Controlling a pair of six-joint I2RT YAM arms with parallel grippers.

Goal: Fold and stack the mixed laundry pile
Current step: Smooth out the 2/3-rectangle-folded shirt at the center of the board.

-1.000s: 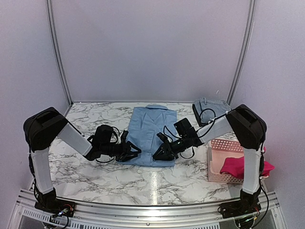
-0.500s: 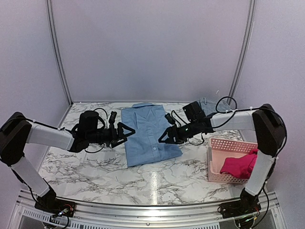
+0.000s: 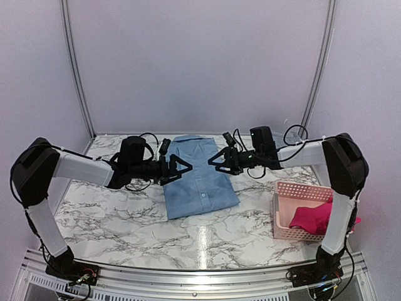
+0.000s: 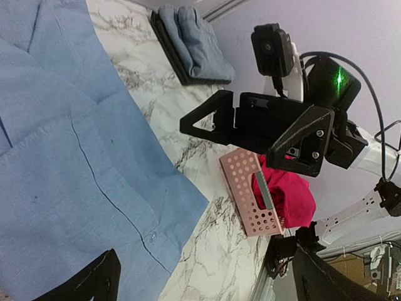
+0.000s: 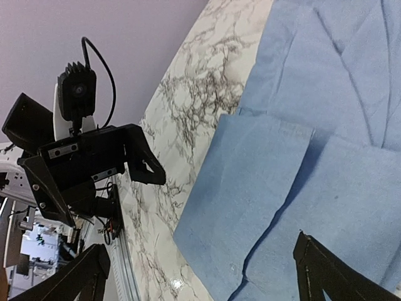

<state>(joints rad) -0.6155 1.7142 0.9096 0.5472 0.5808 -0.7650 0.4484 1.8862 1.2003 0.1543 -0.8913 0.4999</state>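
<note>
While left gripper [image 3: 186,168] and right gripper [image 3: 214,160] flank it spread-fingered, one smooth light blue shirt [image 3: 199,179] lies oblong at centre of marble table [image 3: 125,207] | one crumpled magenta garment [image 3: 313,216] fills pink lattice basket [image 3: 294,188], near right.

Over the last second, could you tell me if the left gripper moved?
Yes. The left gripper moved mainly upward, from close to the table to well above it.
</note>
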